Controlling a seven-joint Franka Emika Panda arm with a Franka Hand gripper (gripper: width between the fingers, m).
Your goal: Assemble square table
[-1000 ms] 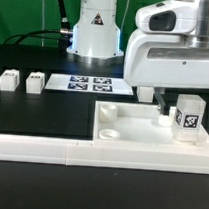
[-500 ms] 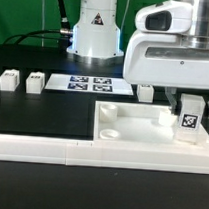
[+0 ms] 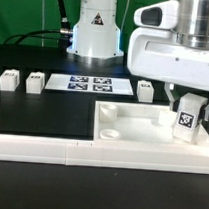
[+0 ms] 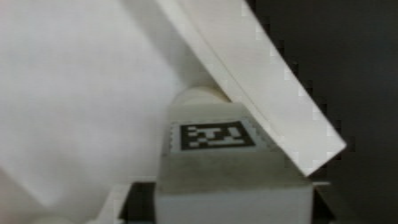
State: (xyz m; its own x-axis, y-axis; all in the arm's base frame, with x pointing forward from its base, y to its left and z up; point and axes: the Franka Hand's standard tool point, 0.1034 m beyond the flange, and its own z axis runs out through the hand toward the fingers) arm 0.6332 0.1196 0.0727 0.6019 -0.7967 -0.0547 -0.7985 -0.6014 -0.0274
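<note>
Gripper (image 3: 189, 102) jaws clamped on tilted leg (image 3: 186, 120); recommend squaring it upright over table top (image 3: 125, 140) corner before seating.

At the near corner of the top (image 3: 146, 130), on the exterior view's right, a tilted leg (image 3: 188, 117) sits between the fingers of the gripper (image 3: 188, 106), which close on it. A second leg (image 3: 145, 91) stands just behind the top's back rim. Behind the top and toward the exterior view's left lies the marker board (image 3: 91, 85). Farther left of it stand a third leg (image 3: 35, 82) and a fourth leg (image 3: 8, 81), side by side. The rail (image 3: 40, 147) runs along the top's front edge and on leftward.
</note>
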